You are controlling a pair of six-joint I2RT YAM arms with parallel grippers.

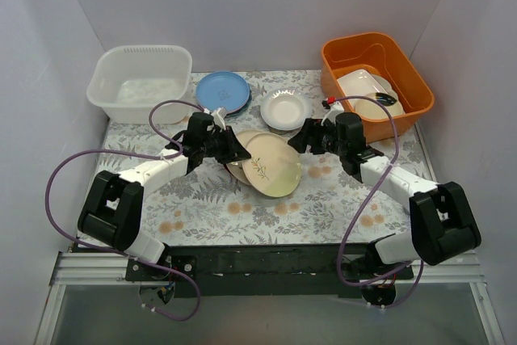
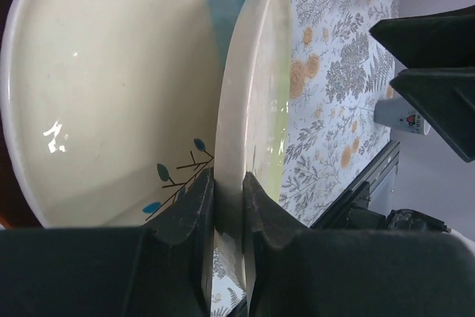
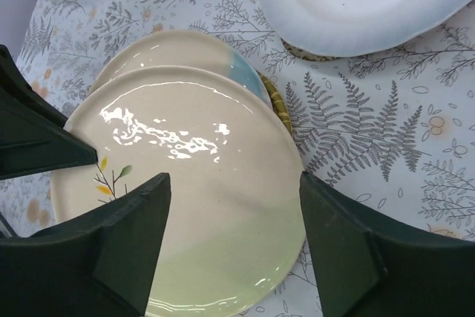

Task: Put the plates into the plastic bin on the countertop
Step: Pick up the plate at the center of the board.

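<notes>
The table (image 1: 323, 208) carries the plastic bin (image 1: 139, 78) at its far left corner, well apart from the stack of plates (image 1: 262, 163) at mid-table. The step in hand looks like picking up the top cream plate (image 3: 185, 183). The left hand (image 2: 228, 202) is clamped on its rim. The right hand (image 3: 234, 213) hovers over it, jaws apart, empty. The next move probably calls for lifting it and carrying it to the bin.

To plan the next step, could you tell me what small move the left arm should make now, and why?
Probably lift the left gripper a little: its jaws are shut on the rim of the top plate, the right gripper is open, and the plastic bin stands back left.
</notes>
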